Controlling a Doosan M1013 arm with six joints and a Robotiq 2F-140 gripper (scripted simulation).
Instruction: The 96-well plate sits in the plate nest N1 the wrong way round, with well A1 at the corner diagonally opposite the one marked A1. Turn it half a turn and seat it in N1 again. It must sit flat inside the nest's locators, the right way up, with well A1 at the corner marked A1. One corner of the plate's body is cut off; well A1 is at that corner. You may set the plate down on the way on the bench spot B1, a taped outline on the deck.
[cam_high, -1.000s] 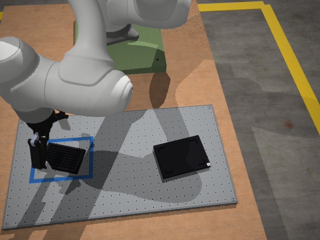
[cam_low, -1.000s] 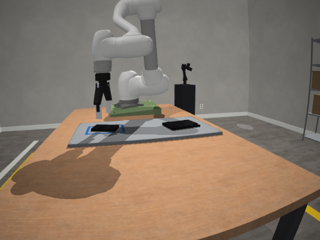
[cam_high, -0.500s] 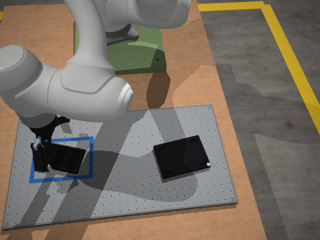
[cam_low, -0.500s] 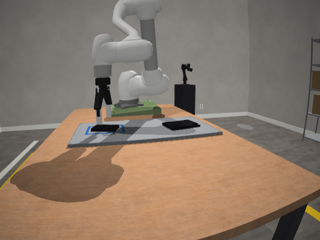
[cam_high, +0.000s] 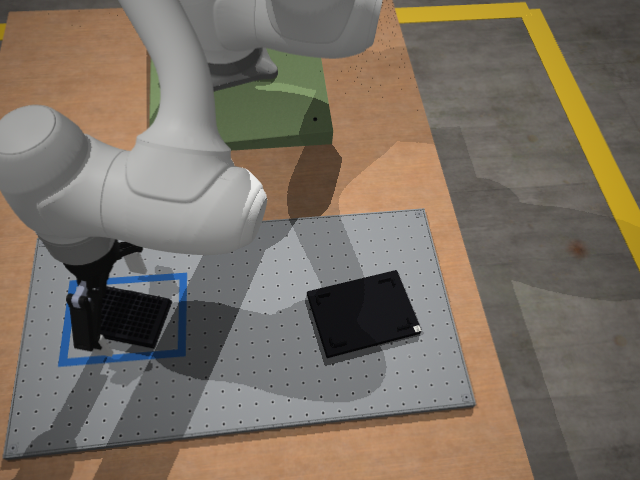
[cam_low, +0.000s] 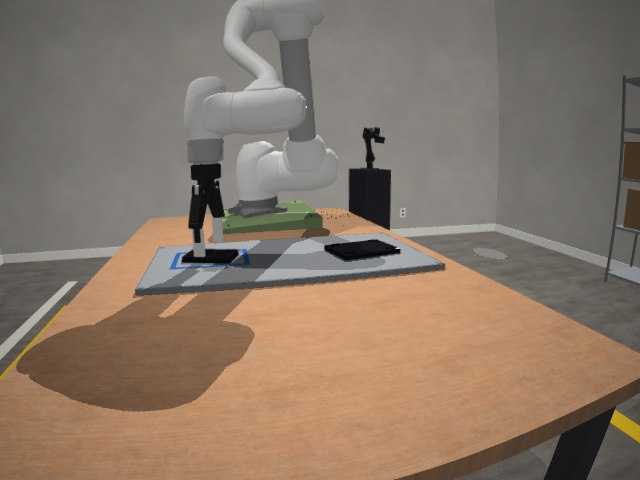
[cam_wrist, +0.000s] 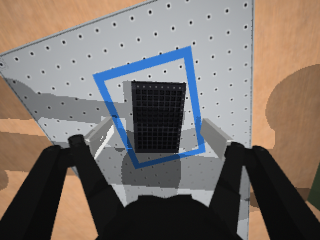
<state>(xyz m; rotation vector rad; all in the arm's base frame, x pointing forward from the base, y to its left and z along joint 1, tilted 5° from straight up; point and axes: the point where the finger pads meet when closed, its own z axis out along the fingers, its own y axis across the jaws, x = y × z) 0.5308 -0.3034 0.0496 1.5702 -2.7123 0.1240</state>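
The black 96-well plate (cam_high: 132, 316) lies flat inside the blue taped outline B1 at the left of the grey deck, turned at a slant to the outline. It also shows in the wrist view (cam_wrist: 157, 117) and in the exterior view (cam_low: 209, 255). My gripper (cam_high: 111, 304) (cam_low: 207, 245) is open wide and hangs low over the plate, one finger on each long side, apart from it (cam_wrist: 159, 137). The black nest N1 (cam_high: 363, 312) holds nothing; its white A1 mark (cam_high: 416, 328) is at its near right corner. I cannot make out the plate's cut corner.
The grey perforated deck (cam_high: 242, 330) lies on the wooden table. The arm's green base (cam_high: 268, 108) stands behind the deck. The arm's large white links (cam_high: 129, 191) hang over the deck's left part and hide some of it.
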